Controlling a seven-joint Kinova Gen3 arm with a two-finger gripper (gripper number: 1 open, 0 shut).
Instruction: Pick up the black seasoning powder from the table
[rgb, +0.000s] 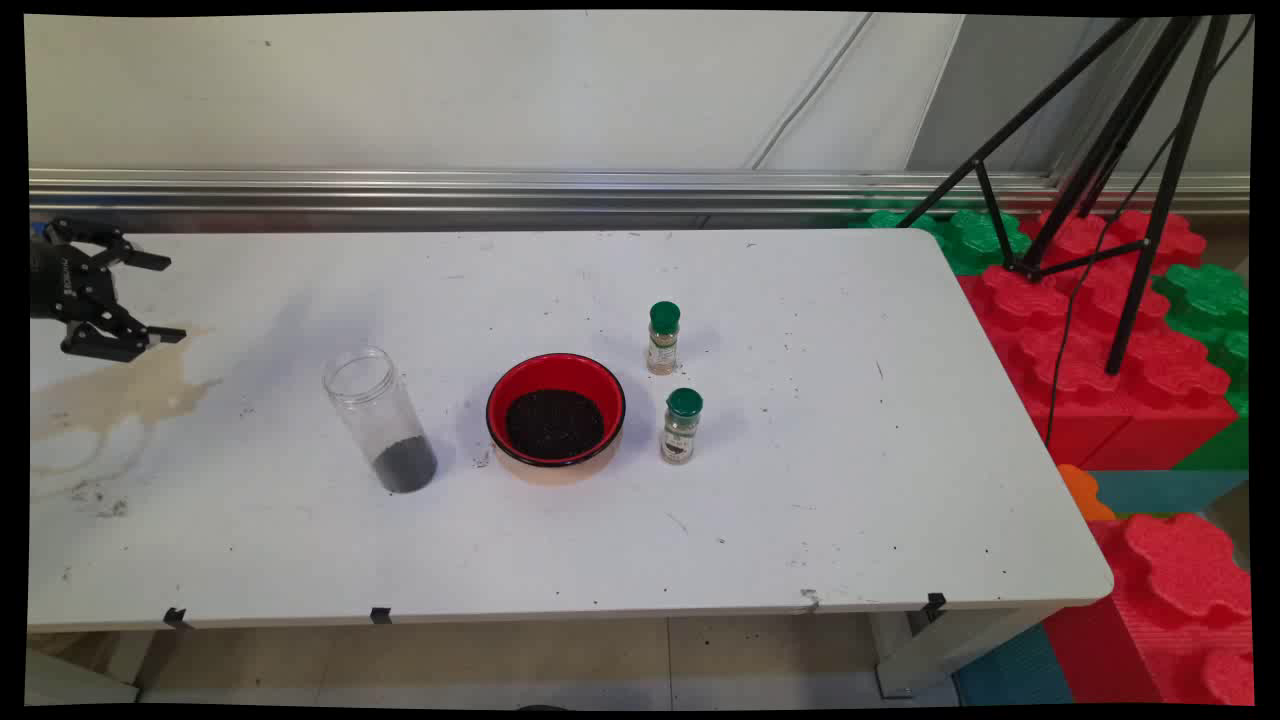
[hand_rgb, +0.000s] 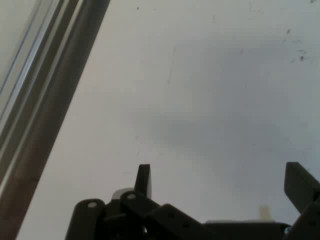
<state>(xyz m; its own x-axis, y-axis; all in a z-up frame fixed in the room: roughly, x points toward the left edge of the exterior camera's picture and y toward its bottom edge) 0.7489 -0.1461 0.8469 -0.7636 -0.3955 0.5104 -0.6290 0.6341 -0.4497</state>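
My black gripper (rgb: 165, 298) hangs at the far left of the white table (rgb: 850, 500), open, with nothing between its fingers. In the hand view the gripper (hand_rgb: 222, 180) points at bare tabletop (hand_rgb: 210, 100), its two fingers wide apart. The nearest thing is a clear glass jar (rgb: 381, 419) with a little dark grain at its bottom, standing well to the gripper's right. Beyond it sits a red bowl (rgb: 556, 410) filled with dark grains. Two small spice bottles with green caps stand right of the bowl, one farther back (rgb: 662, 338) and one nearer (rgb: 681, 426).
A brownish stain (rgb: 120, 395) marks the table below the gripper. A metal rail (rgb: 500, 190) runs along the table's far edge, also seen as the rail (hand_rgb: 45, 115) in the hand view. Red and green foam blocks (rgb: 1120, 340) and a black tripod (rgb: 1110, 150) stand off the table's right.
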